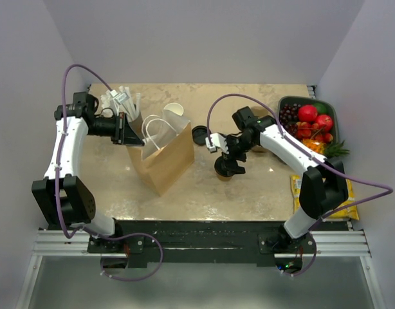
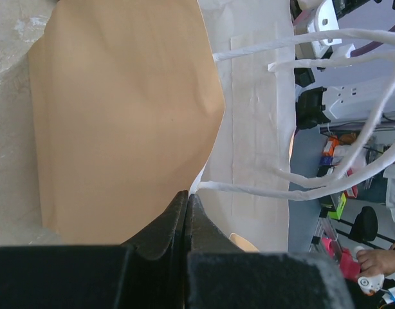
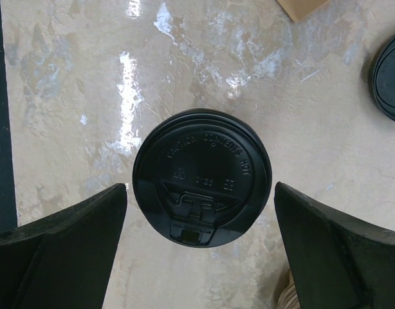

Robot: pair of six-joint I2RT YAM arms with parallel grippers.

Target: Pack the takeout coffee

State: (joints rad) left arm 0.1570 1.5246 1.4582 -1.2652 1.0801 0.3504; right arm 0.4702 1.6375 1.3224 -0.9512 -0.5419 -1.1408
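Observation:
The takeout coffee (image 3: 202, 177), a cup seen from above by its round black lid, stands on the table. My right gripper (image 3: 201, 222) is open and hovers over it, one finger on each side of the lid and apart from it. In the top view this gripper (image 1: 228, 166) covers most of the cup. The brown paper bag (image 1: 165, 161) stands open in the middle with white handles up. My left gripper (image 1: 127, 131) is shut on the bag's rim at its left side; the left wrist view shows the fingers (image 2: 175, 222) pinching the edge of the bag (image 2: 120, 116).
A loose black lid (image 1: 199, 135) lies between the bag and the right arm, and shows in the right wrist view (image 3: 387, 77). A lidless cup (image 1: 175, 114) and a grey cup of straws (image 1: 118, 100) stand behind the bag. A fruit basket (image 1: 310, 121) and yellow packet (image 1: 342, 207) are at the right.

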